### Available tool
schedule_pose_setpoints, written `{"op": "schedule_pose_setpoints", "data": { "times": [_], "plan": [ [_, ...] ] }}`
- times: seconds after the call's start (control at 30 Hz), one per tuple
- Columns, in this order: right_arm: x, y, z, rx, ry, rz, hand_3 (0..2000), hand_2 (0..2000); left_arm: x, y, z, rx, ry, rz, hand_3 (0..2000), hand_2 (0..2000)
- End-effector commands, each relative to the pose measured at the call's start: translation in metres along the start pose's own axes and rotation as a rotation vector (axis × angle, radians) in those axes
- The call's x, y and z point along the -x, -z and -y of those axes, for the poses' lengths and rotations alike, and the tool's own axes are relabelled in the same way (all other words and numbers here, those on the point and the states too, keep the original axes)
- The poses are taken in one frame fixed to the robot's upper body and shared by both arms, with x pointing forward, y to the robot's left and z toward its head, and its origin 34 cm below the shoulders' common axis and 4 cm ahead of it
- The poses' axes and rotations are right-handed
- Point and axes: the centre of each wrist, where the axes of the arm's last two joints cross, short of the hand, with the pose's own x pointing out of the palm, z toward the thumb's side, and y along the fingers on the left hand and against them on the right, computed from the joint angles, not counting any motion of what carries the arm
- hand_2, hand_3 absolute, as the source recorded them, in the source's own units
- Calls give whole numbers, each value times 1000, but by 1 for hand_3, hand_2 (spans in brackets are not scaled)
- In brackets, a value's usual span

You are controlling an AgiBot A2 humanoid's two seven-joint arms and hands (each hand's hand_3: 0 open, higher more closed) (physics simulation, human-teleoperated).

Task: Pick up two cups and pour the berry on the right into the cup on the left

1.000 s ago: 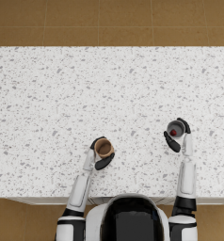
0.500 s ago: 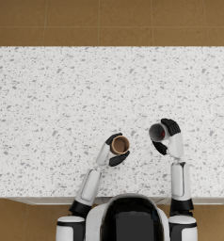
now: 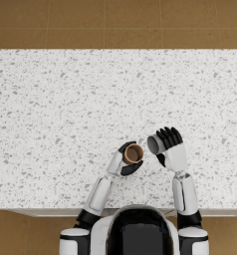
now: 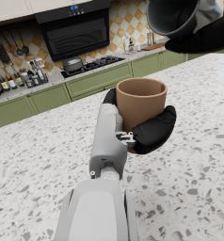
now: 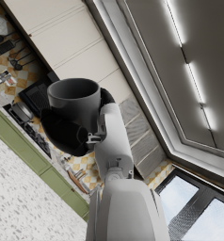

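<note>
Your left hand (image 3: 124, 162) grips the brown cup (image 3: 134, 153) upright above the speckled counter (image 3: 51, 109); your right hand (image 3: 171, 149) holds the grey cup (image 3: 154, 144) tipped toward it, just beside.

In the left wrist view the grey cup (image 4: 172, 18) is cut off by the picture's top edge, and so is the right hand (image 4: 205, 33) at the corner. The brown cup (image 4: 140, 101) has its base hidden by the left hand's fingers (image 4: 154, 132). No berry can be made out in either cup; the grey cup's inside is too dark.
</note>
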Motion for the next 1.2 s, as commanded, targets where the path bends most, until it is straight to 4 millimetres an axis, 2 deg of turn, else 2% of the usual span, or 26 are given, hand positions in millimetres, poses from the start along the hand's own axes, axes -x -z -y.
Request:
{"op": "schedule_pose_setpoints", "data": {
  "times": [0.03, 0.27, 0.3, 0.57, 0.6, 0.7, 0.73, 0.83, 0.93, 0.97, 1.03, 1.07, 1.1, 1.2],
  "plan": [
    [7, -11, 0, 40, 27, -26, 1280, 2000, -2, -8, -2, -29, 6, 1, 1280, 2000],
    [9, -29, -1, 81, 55, -217, 1280, 2000, -3, -1, 2, -4, 9, 5, 1280, 2000],
    [5, -20, -2, 44, 30, -259, 1280, 2000, -1, -4, -1, -16, -1, 6, 1280, 2000],
    [6, -25, -3, 38, 51, -502, 1280, 2000, -1, 1, 0, 7, -1, 11, 1280, 2000],
    [7, -25, -3, 35, 52, -533, 1280, 2000, 1, -4, -4, -13, -10, 12, 1280, 2000],
    [7, -24, -3, 24, 59, -628, 1280, 2000, -2, -3, -7, -9, -3, 15, 1280, 2000],
    [7, -24, -3, 20, 60, -660, 1280, 2000, -2, 2, -2, 9, -3, 14, 1280, 2000],
    [8, -23, -3, 9, 65, -754, 1280, 2000, -6, -3, -9, -10, 9, 18, 1280, 2000],
    [8, -22, -3, -3, 68, -849, 1280, 2000, -6, 2, -6, 9, 11, -52, 1280, 2000],
    [9, -22, -3, -7, 69, -881, 1280, 2000, -6, -3, -12, -9, 6, -61, 1280, 2000],
    [9, -22, -3, -16, 71, -944, 1280, 2000, -7, 2, -8, 11, 12, -76, 1280, 2000],
    [9, -22, -3, -20, 72, -975, 1280, 2000, 1, 0, -10, -57, 327, -454, 1280, 2000],
    [9, -21, -3, -23, 74, -1007, 1280, 2000, -3, -1, -12, -19, 81, -174, 1280, 2000],
    [10, -21, -3, -30, 75, -1057, 1280, 2000, 0, -5, -12, -32, 72, -186, 1280, 2000]
  ]
}}
